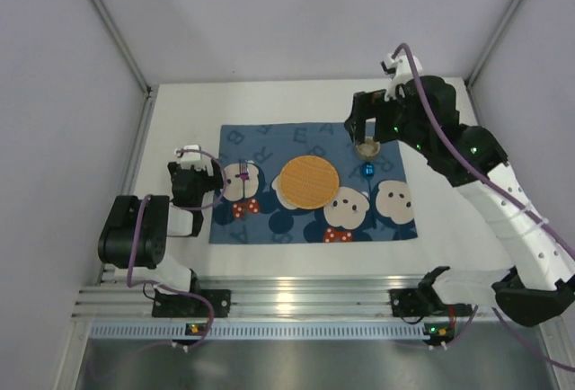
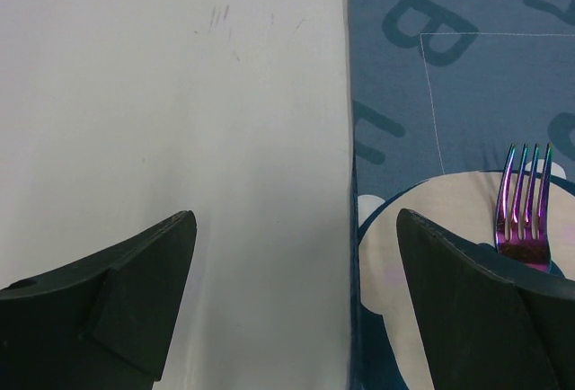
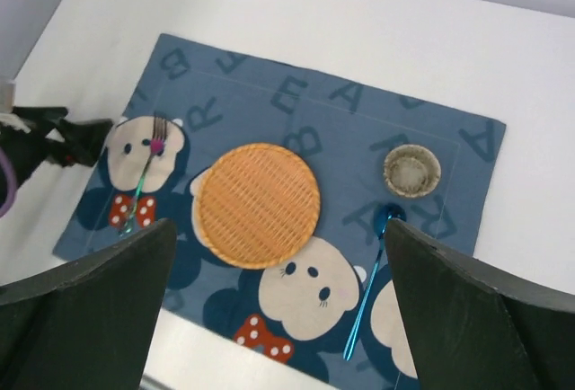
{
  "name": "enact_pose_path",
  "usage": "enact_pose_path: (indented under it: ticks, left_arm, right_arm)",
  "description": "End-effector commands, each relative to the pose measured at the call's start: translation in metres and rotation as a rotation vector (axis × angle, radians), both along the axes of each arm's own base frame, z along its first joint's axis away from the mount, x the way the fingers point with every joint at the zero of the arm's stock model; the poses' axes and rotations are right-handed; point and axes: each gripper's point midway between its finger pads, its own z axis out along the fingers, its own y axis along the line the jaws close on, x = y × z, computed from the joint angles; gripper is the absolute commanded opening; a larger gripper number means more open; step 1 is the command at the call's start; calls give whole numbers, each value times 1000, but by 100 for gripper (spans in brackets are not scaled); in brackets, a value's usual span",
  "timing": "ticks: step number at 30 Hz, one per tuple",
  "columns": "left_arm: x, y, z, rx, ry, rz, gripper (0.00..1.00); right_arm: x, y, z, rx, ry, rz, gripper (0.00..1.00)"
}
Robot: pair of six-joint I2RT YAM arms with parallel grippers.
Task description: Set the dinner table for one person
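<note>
The white dinner table (image 1: 296, 102) carries a dark-blue mouse placemat (image 1: 269, 143). On the mat lie a round woven orange plate (image 1: 308, 181), an iridescent fork (image 1: 244, 174) to its left, a small beige cup (image 1: 367, 147) and a blue spoon (image 1: 367, 172) to its right. My left gripper (image 1: 208, 181) is open and empty, low over the mat's left edge (image 2: 352, 228), with the fork (image 2: 526, 201) just right of it. My right gripper (image 1: 362, 129) is open and empty, raised high above the cup (image 3: 412, 170). Below it I also see the plate (image 3: 258, 204) and the spoon (image 3: 368, 291).
A ribbed silver rail (image 1: 296, 305) runs along the near edge with both arm bases on it. Grey walls and a metal frame post (image 1: 112, 26) enclose the table. Bare white tabletop (image 2: 180, 93) lies left of the mat and behind it (image 3: 359, 13).
</note>
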Motion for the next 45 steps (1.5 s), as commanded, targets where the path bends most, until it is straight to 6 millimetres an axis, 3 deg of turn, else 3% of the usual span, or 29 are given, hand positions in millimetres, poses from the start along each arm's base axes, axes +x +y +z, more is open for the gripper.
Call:
enact_pose_path:
  ticks: [1,2,3,4,5,6,8,9,11,12,14,15,17,20,22,23,25,26,28,29,34,35,37,41,45]
  left_arm:
    - [8,-2,25,-11,-99,-12,99]
    - [8,-2,25,-11,-100,-12,98]
    - [9,-2,26,-12,-100,-14,98]
    - [9,-2,26,-11,-100,-12,98]
    - [9,-2,25,-11,-99,-14,98]
    - [9,-2,26,-12,-100,-14,98]
    - [9,-1,26,-11,-100,-11,98]
    - [9,-2,26,-11,-100,-12,98]
    - [9,-2,26,-11,-100,-12,98]
    - [9,-2,26,-11,-102,-12,98]
    - [9,-2,26,-11,-100,-12,99]
    - [9,-2,26,-11,-100,-12,98]
    - [9,-2,26,-11,-100,-14,98]
    - [9,-2,26,-11,-100,-12,98]
    - [9,-2,26,-11,-100,-12,98]
    - [9,-1,26,-11,-100,-11,98]
    - [9,-2,26,-12,-102,-14,99]
    - [9,-2,26,-11,-102,-12,98]
    - [9,-2,26,-11,-100,-12,98]
    - [9,-2,27,-12,-103,-14,98]
    - [9,-2,26,-11,-100,-12,98]
    - [9,-1,26,-10,-102,-11,99]
    - [9,-2,26,-12,-102,-14,99]
    - [9,-2,26,-11,-102,-12,98]
    - [9,-1,26,-11,-102,-11,98]
  right_arm:
    - [-7,-22,-36,-107,28,-52,100]
    - [-17,-25,-33,-54,2,-44,100]
    - [-24,-20,-65,-53,52,-16,100]
    - [-24,-18,-65,-2,28,-20,100]
    - [-33,-25,-62,29,-1,-29,100]
    - [-34,-34,-85,7,22,-76,100]
    - [-38,-53,-87,31,-5,-164,100]
    - [-41,-60,-102,16,11,-193,100]
    - [-47,-70,-104,50,-10,-227,100]
    - [-49,-76,-121,37,5,-259,100]
    - [-52,-80,-121,81,-29,-276,100]
    - [-53,-82,-136,66,-19,-278,100]
    - [-48,-83,-141,78,-36,-299,100]
    - [-34,-102,-166,-37,-21,-425,100]
    - [-25,-130,-176,-188,-32,-553,100]
    - [-16,-141,-191,-271,6,-587,100]
    - [0,-148,-203,-332,33,-553,100]
    - [11,-157,-217,-299,88,-526,100]
    - [27,-175,-225,-237,53,-570,100]
    - [33,-196,-229,-205,45,-619,100]
    - [57,-209,-231,-149,-100,-683,100]
    - [59,-213,-240,-145,-98,-695,100]
    - [72,-214,-230,-101,-187,-684,100]
    - [84,-220,-250,-74,-246,-646,100]
    - [87,-207,-241,-57,-361,-555,98]
